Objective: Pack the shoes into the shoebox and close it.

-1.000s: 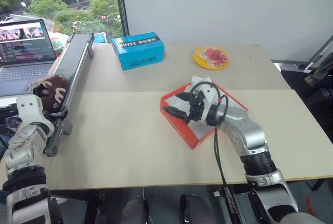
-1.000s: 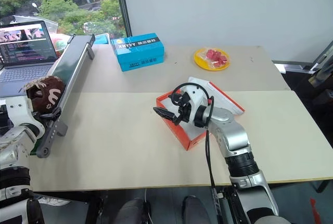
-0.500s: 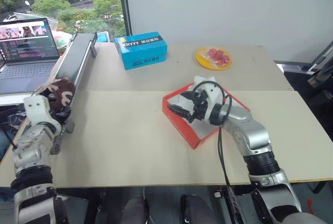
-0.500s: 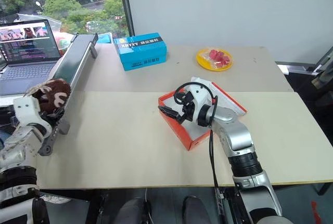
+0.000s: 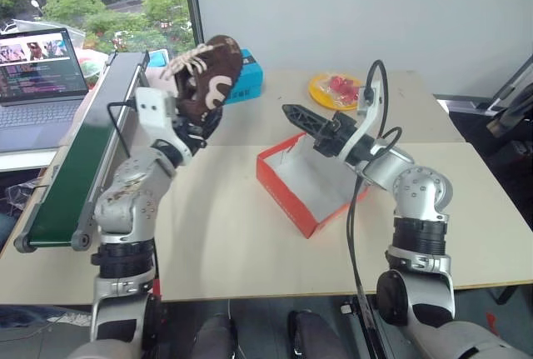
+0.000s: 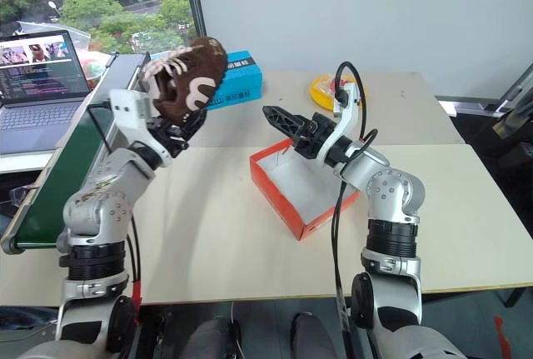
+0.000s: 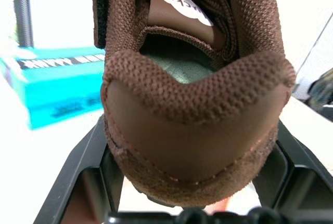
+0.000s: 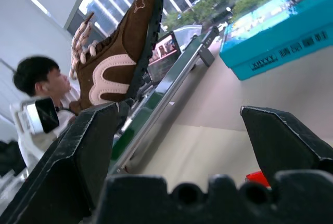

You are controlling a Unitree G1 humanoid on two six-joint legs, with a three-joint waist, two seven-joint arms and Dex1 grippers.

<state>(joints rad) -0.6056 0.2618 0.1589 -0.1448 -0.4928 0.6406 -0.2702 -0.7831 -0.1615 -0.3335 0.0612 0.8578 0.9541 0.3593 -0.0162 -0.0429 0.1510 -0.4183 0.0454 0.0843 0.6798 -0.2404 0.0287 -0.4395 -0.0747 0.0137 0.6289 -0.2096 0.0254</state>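
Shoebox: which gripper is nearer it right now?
Right. The right gripper hovers open above the shoebox; the left gripper holds a shoe off to its left.

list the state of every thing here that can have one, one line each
dark brown shoe with cream-white laces: gripped in the left claw, lifted off the table
red-orange cardboard shoebox: open, white inside, no shoe visible in it
left claw: shut on the shoe
right claw: open, holding nothing, above the shoebox
grey laptop: open, screen lit
blue box with white lettering: closed
yellow plate: holds red pieces
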